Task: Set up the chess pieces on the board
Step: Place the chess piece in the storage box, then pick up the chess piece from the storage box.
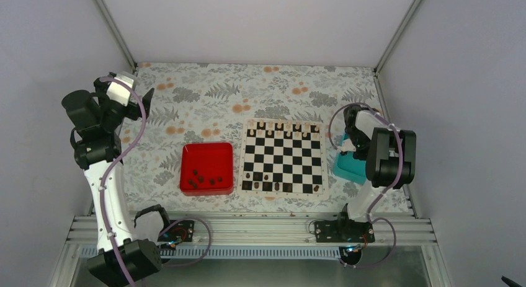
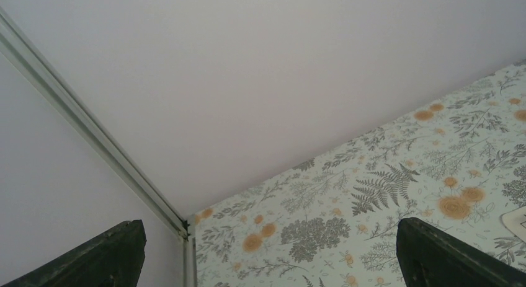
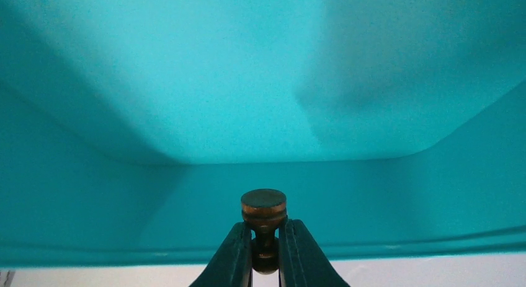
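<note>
The board [image 1: 283, 157] lies flat at the table's middle right. A few dark chess pieces [image 1: 257, 175] stand on its near rows, and several more lie in the red tray [image 1: 207, 152]. My right gripper [image 3: 265, 237] is shut on one dark brown chess piece [image 3: 263, 206], pinched at its neck with the round base facing the camera, over the teal tray [image 3: 186, 101]. My left gripper [image 2: 273, 256] is open and holds nothing, raised high at the far left [image 1: 144, 104] and facing the table's back left corner.
A row of pale-topped pieces [image 1: 279, 127] stands along the board's far edge. The teal tray [image 1: 347, 169] sits right of the board, partly under the right arm [image 1: 384, 154]. White walls enclose the flower-patterned table [image 1: 211, 95].
</note>
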You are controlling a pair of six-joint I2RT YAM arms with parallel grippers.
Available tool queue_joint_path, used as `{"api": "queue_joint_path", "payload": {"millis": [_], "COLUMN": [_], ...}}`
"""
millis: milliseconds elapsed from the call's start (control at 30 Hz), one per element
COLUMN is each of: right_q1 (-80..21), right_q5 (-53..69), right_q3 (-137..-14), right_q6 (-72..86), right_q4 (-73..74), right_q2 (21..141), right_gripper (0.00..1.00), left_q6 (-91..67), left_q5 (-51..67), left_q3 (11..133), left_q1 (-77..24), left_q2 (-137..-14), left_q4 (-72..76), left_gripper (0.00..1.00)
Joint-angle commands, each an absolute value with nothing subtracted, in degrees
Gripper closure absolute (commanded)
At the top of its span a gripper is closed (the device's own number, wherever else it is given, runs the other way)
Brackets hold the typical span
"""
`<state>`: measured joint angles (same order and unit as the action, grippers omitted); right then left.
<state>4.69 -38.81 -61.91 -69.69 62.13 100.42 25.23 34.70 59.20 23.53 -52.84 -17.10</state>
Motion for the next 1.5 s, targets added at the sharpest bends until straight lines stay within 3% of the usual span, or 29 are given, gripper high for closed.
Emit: {"api": "queue_joint_path", "payload": {"millis": [0, 233, 400, 567, 867, 1133, 1467], "right_q1": [5.2, 5.3, 5.5, 6.2, 18.4, 27.6, 28.1], "right_q5": [-41.0, -39.2, -36.3, -31.4, -7.2, 13.0, 12.8], "right_q3": [-64.2, -65.1, -65.7, -69.0, -76.0, -63.1, -52.1], "right_q6": [-68.3, -68.9, -70.6, -71.8, -75.5, -77.7, -74.6], "right_q4": [59.4, 58.2, 57.5, 58.1, 64.9, 56.5, 41.6], "right_q2": [103.7, 105.0, 102.7, 98.9, 91.6, 87.4, 84.2], "right_gripper": [0.92, 0.87, 0.72, 0.64, 0.58, 0.58, 0.52], "left_q6": [26.6, 26.6, 25.9, 24.8, 24.1, 21.4, 20.4], "left_q5": [34.9, 34.5, 35.2, 36.3, 36.7, 38.3, 37.5], "left_q3": [61.6, 62.4, 63.1, 63.2, 61.7, 58.7, 58.9], "left_q1": [23.8, 23.8, 23.8, 23.8, 23.7, 23.5, 23.1], "left_q2": [-51.0, -50.2, -51.0, -51.8, -50.8, -49.7, -49.4], "left_q4": [-19.6, -21.1, -20.8, -20.1, -18.8, -15.2, -15.5], "left_gripper": [0.0, 0.0, 0.0, 0.0, 0.0, 0.0, 0.0]}}
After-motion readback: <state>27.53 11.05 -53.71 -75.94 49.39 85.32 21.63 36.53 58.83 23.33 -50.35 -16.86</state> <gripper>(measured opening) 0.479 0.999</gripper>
